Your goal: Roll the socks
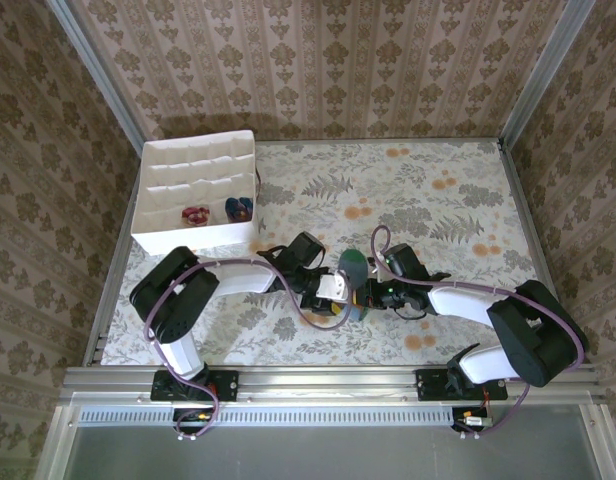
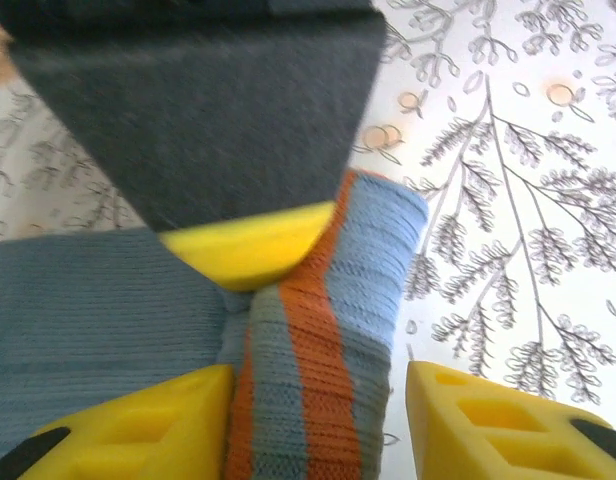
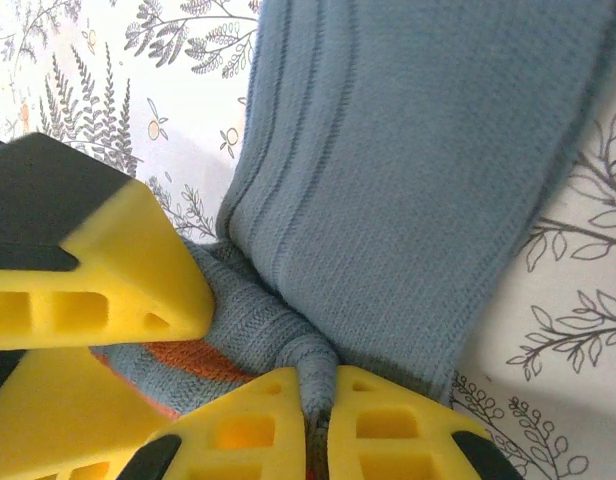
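Note:
A grey-blue sock (image 1: 353, 267) with a green toe lies mid-table between both arms. Its orange-striped cuff end (image 2: 328, 330) is rolled into a thick bundle, and the flat leg (image 3: 418, 170) stretches away from it. My left gripper (image 2: 318, 400) straddles the roll, open: one finger touches the fabric, the other stands a little off it. My right gripper (image 3: 320, 400) is shut on a pinched fold of the same sock beside the roll; its finger (image 2: 248, 245) presses in from above in the left wrist view. Two rolled socks, one peach-maroon (image 1: 196, 214) and one purple-teal (image 1: 238, 208), sit in the box.
A white partitioned box (image 1: 193, 150) stands at the table's back left, close to the left arm's elbow. Patterned walls enclose the floral table (image 1: 438, 190) on three sides. Both grippers (image 1: 353, 292) crowd the same spot.

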Controlling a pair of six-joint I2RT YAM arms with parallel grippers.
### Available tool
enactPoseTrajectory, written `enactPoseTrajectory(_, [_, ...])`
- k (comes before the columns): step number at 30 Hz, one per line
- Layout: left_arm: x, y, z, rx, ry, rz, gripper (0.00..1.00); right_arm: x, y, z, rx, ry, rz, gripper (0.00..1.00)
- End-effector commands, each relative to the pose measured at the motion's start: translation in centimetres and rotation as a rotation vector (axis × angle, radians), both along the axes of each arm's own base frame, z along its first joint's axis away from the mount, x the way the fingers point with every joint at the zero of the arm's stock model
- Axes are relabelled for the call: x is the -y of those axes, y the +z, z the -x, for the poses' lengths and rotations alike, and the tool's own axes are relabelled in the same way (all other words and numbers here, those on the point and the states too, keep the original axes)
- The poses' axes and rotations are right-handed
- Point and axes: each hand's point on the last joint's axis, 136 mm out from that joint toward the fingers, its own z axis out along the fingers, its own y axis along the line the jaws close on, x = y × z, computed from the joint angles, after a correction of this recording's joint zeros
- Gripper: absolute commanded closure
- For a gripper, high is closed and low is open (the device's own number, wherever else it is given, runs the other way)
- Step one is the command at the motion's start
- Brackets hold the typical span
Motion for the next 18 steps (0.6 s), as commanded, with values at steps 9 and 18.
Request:
enactPoseTrajectory(9, [-0.6, 0.4, 1.7, -0.224, 0.004, -0.052, 1.0, 1.8, -0.3, 1.5, -0.007, -0.01, 0.068, 0.66])
enactPoseTrajectory(18, [-1.2, 0.0, 0.7, -0.475, 0.091, -0.048, 1.0, 2.5, 5.4, 0.0, 0.283, -0.061, -0.007, 0.59])
